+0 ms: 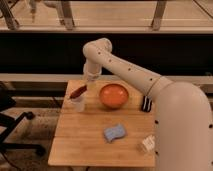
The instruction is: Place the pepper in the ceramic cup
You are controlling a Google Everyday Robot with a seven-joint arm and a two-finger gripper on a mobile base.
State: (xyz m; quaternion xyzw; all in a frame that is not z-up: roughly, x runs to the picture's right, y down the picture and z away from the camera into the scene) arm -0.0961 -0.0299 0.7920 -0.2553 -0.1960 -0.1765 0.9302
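Wooden table [80, 145] — one pepper [78, 92], one ceramic cup [77, 103], closed tool [87, 83] above

The white arm rises from the bulky body at the lower right, runs up and leftward to a bent elbow near the top, then drops straight down through the wrist. The end effector [86, 85] points downward, its fingers closed, at the arm's far left end.
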